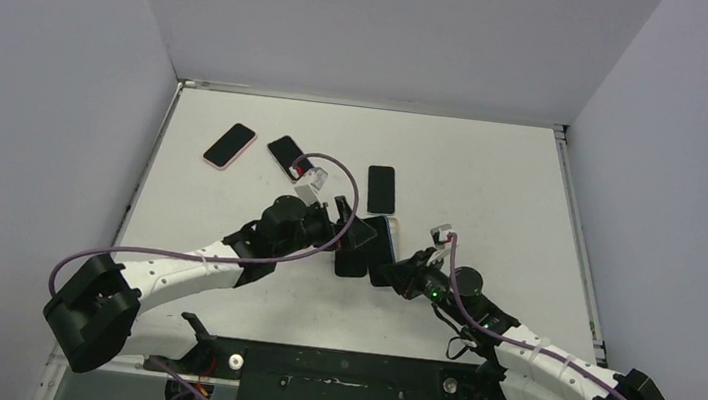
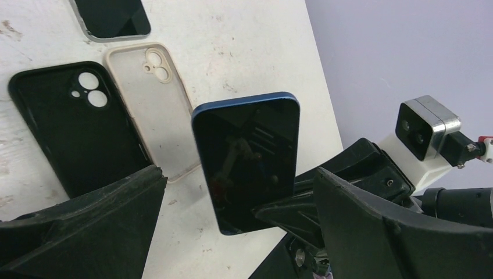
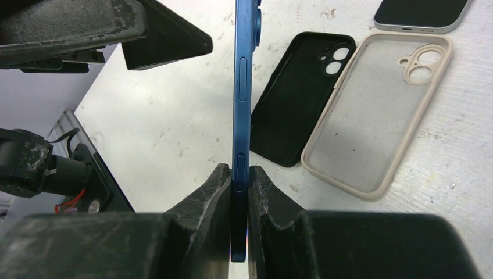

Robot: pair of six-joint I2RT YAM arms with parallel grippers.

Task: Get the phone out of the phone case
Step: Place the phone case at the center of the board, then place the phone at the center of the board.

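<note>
Judge the slim blue glass-fronted phone [image 3: 243, 87] already free: clamped upright on edge in right end effector [image 3: 239, 177], above white tabletop [image 3: 174, 116], near empty black rubber case [image 3: 299, 99]. With left end effector [image 2: 235, 180] spread wide, close it on phone gently, without loosening right one early.

Left gripper [image 2: 238, 174] spread wide; right gripper [image 3: 240, 174] clamped.

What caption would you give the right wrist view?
Right gripper clamps the blue phone on edge; an empty black case and an empty beige case lie nearby.
</note>
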